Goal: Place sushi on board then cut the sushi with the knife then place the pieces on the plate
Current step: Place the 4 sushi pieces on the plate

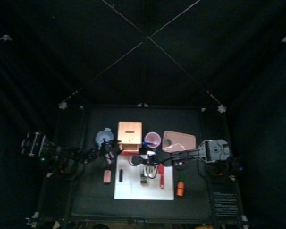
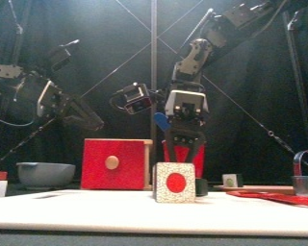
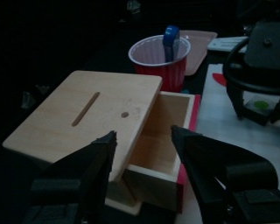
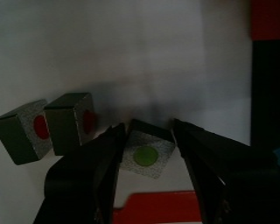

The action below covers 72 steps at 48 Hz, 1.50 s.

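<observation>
right wrist view: the right gripper is seen open around a green-centred sushi piece, with one jaw at each side. the piece is lying on the white cutting board. two red-centred sushi pieces are found side by side just beside it, on the same board. from the front, one red-centred piece is seen upright near the middle of the board, directly under the right gripper. in the top view the pink tray is placed behind the board, to the right, with one sushi piece visible on it. the left gripper is held released, jaws spread, above the wooden box, whose drawer is pulled out. the red cup with the blue knife is seen beyond the box.
</observation>
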### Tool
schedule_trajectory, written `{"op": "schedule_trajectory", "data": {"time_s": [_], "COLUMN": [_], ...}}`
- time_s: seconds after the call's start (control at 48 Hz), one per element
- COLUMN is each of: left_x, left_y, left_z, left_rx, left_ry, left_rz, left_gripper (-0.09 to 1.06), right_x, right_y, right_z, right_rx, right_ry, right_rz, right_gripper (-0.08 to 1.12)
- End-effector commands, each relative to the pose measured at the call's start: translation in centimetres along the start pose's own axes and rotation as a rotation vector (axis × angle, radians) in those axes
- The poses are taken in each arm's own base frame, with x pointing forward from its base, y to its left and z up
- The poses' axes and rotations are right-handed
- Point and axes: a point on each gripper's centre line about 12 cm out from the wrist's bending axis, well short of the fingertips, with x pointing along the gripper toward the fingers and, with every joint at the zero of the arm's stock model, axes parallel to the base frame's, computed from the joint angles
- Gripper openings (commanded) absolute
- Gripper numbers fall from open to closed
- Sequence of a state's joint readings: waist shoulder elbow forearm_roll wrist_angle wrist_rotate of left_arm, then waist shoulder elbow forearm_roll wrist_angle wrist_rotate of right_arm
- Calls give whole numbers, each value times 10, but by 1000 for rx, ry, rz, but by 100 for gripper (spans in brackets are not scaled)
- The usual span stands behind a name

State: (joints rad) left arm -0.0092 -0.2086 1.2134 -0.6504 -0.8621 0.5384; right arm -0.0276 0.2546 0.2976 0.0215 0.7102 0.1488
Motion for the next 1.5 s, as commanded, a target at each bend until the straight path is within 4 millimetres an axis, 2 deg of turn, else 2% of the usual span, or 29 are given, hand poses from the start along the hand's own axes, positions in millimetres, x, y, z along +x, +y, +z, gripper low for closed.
{"op": "schedule_trajectory", "data": {"time_s": [0.021, 0.208, 0.438, 0.604, 0.833, 0.958, 1.208, 1.5], "left_x": [1, 1, 2, 3, 5, 8, 12, 13], "left_y": [1, 1, 2, 2, 3, 5, 7, 8], "left_z": [6, 6, 6, 7, 12, 14, 16, 10], "left_rx": [-8, -10, -12, -16, -31, -51, -95, -114], "left_ry": [-20, -19, -20, -21, -31, -31, -18, 9], "left_rz": [8, 8, 11, 14, 25, 43, 79, 100], "left_gripper": [88, 88, 88, 88, 88, 88, 88, 88], "right_x": [-27, -29, -29, -35, -44, -42, -36, -25], "right_y": [-1, -1, 1, 11, 22, 28, 26, 21], "right_z": [8, -3, -4, -6, -11, -11, -7, -12], "right_rx": [4, 19, -10, -102, -324, -406, -543, -576], "right_ry": [-69, -50, -39, -19, 72, 68, 14, 17], "right_rz": [8, 19, 10, -16, -73, -46, -51, -68], "right_gripper": [82, 83, 83, 83, 83, 83, 83, 83]}}
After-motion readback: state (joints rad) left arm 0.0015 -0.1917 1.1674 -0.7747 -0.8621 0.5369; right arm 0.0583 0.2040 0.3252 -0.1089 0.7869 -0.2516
